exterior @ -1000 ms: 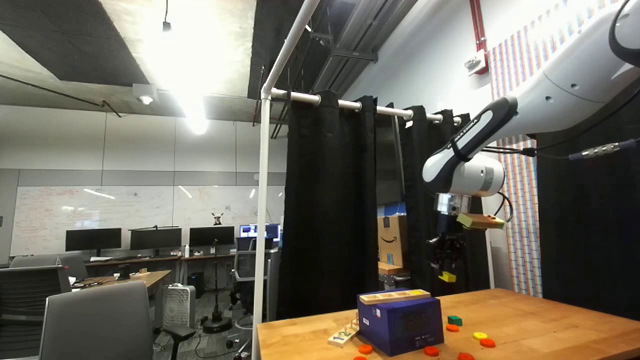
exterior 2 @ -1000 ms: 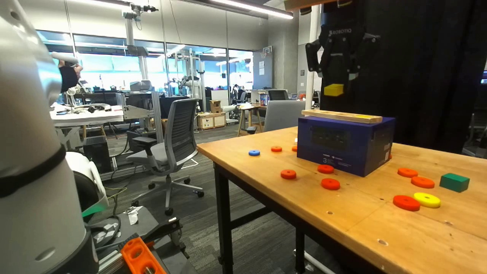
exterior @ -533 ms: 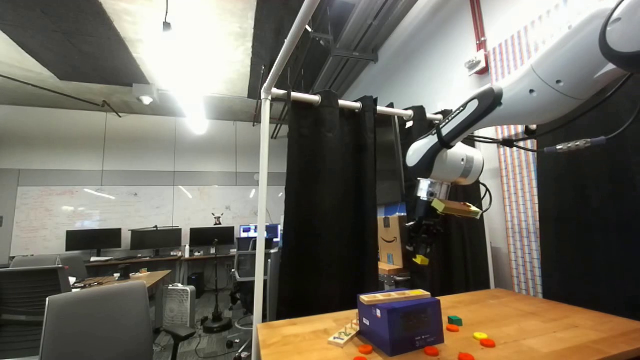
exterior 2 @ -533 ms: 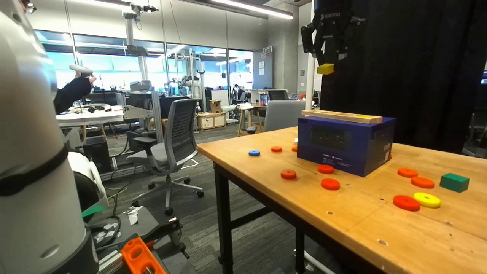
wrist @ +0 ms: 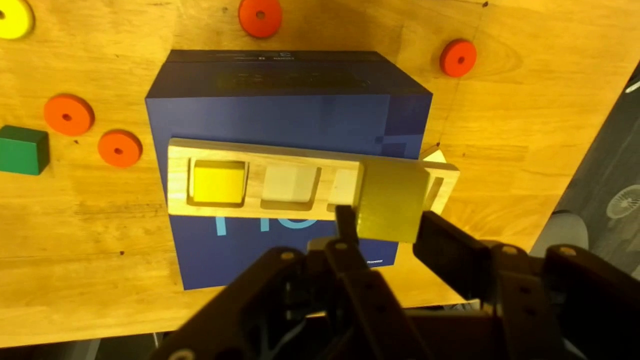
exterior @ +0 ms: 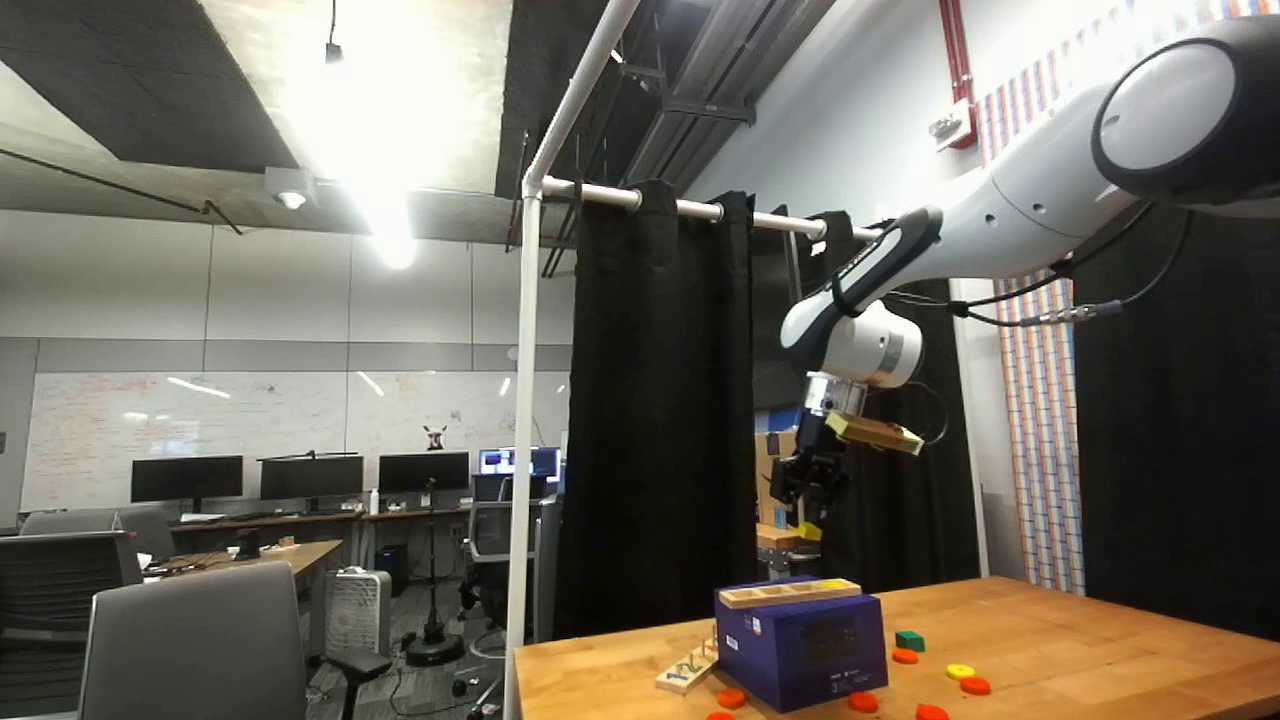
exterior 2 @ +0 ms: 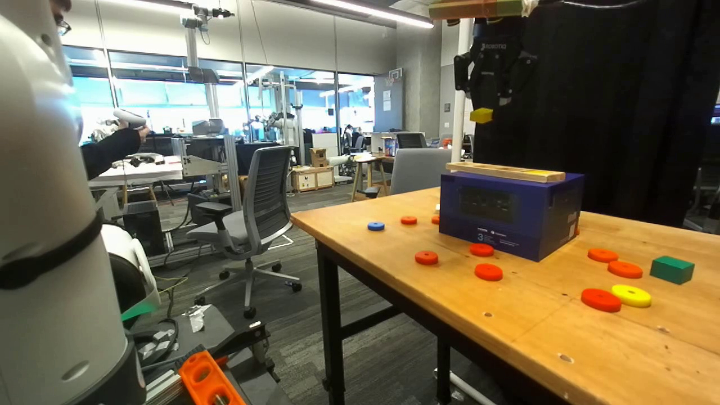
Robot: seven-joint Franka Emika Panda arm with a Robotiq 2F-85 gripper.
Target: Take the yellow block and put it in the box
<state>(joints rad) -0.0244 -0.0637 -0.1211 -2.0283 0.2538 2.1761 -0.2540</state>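
The wooden table (exterior 2: 540, 315) bears a dark blue printed box (exterior 2: 523, 214), wood visible on all four sides. Above hangs the Robotiq gripper (wrist: 386, 225). A recessed wooden tray (wrist: 255, 185) lies across the box top, one end jutting past its edge. The yellow block (wrist: 392, 200) is pinched in the gripper, with open air between it and the tray. A blue disc (exterior 2: 376, 226) lies near the table's edge.

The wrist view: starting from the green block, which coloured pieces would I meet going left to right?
Green block, orange disc, second orange disc, yellow piece in the wooden tray, red disc at the top edge, yellow block held by the gripper, another red disc.
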